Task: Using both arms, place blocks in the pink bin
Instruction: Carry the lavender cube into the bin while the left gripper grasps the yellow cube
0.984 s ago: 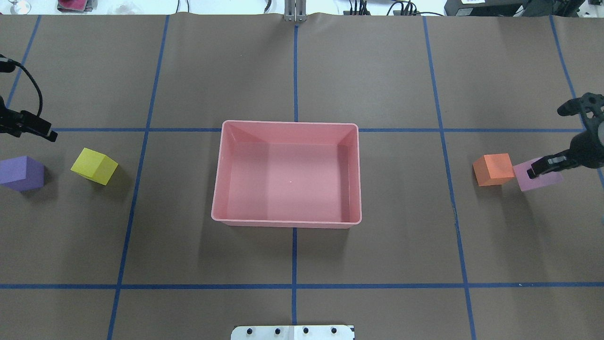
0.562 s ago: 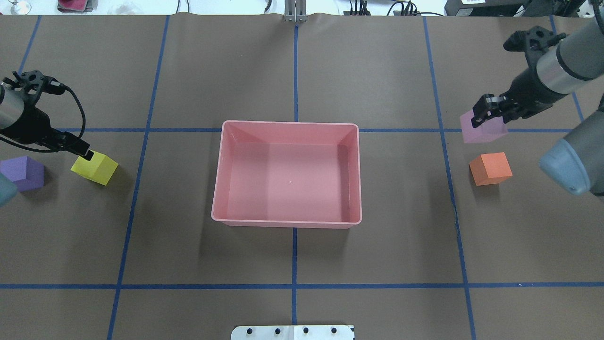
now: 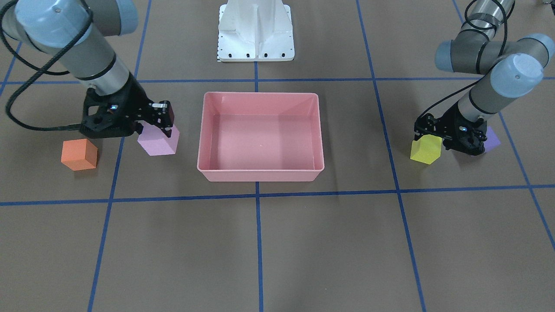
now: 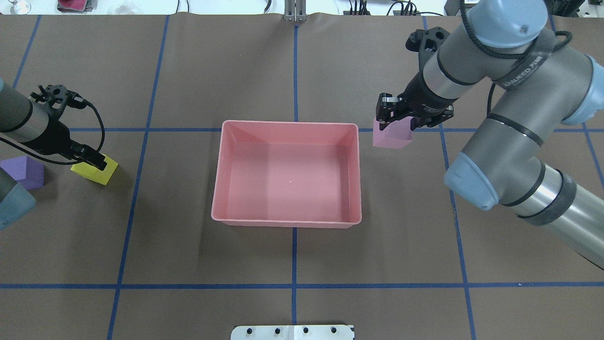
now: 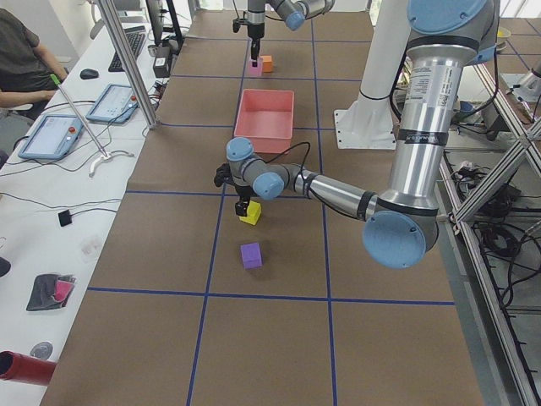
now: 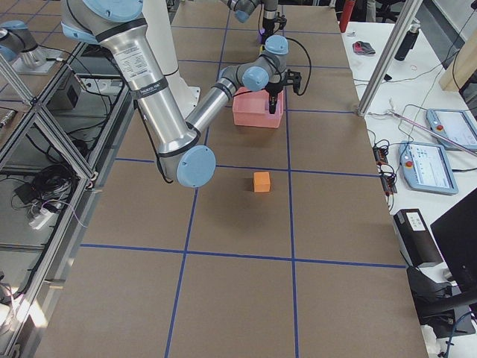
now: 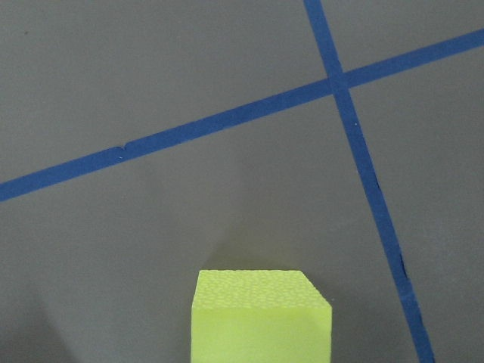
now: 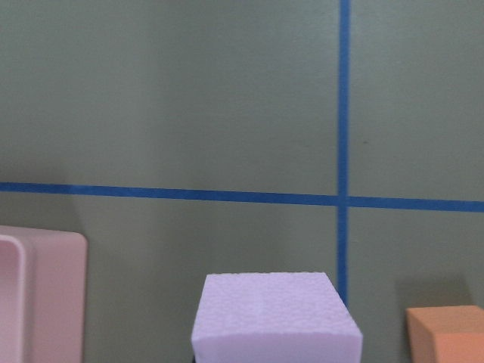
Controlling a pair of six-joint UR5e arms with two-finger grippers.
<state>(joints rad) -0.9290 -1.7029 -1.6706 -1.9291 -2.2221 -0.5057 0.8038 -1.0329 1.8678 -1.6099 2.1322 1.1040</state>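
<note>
R gripper (image 4: 394, 123) clamps the lilac block (image 4: 391, 138) just right of the pink bin (image 4: 288, 125), upper-right of centre in the overhead view. L gripper (image 4: 96, 161) sits at the yellow block (image 4: 106, 174), frame left; I can't tell if it's clamped.

The table (image 4: 292, 71) is covered in brown paper, marked into squares by blue tape lines (image 4: 294, 255). The pink bin (image 4: 288, 123) sits at its middle. Toward the robot's left end are 2 blocks, the yellow block (image 4: 104, 174) and the purple block (image 4: 23, 170), near each other but apart. The orange block (image 3: 79, 154) stands alone toward the right end. A white base bracket (image 3: 256, 30) is at the robot's edge.
</note>
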